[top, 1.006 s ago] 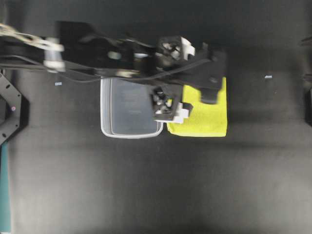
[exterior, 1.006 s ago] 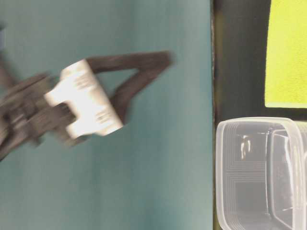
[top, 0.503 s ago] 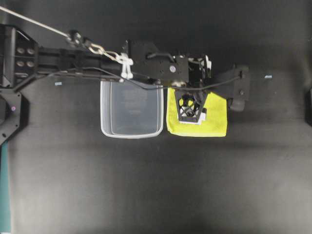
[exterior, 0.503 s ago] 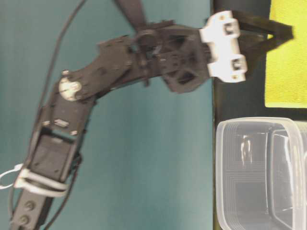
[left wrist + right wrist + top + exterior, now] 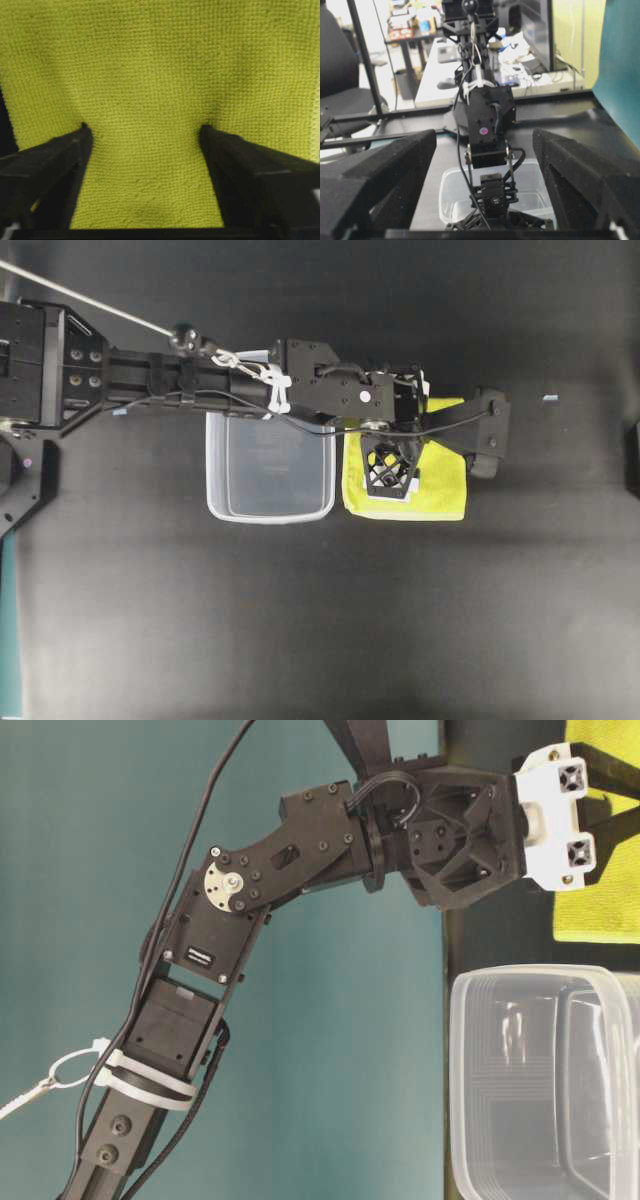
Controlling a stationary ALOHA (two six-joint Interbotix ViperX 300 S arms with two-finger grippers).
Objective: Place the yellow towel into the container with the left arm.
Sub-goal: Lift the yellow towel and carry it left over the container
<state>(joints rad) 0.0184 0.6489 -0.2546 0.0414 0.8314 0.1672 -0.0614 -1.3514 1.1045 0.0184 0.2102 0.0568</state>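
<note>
The yellow towel [image 5: 440, 490] lies flat on the black table, right beside the clear container [image 5: 268, 465], which stands with nothing inside. The left arm [image 5: 200, 380] reaches from the left over the container's far rim. Its left gripper [image 5: 392, 468] is down on the towel's left half. In the left wrist view the towel [image 5: 160, 65] fills the frame; the left gripper [image 5: 145, 129] stands open, both fingertips [image 5: 82, 135] pressed into the cloth with a broad strip between them. The right gripper [image 5: 484, 135] hangs open and holds nothing, facing the container [image 5: 451, 192] from a distance.
A teal backdrop [image 5: 300, 1020] stands behind the left arm in the table-level view, where the container [image 5: 540, 1080] and the towel [image 5: 600, 880] sit at the right. Small white tape marks [image 5: 550, 397] dot the table. The left arm's base [image 5: 40, 360] fills the far left.
The left gripper shifted slightly right above the towel and came down on it. The towel and the container have not moved.
</note>
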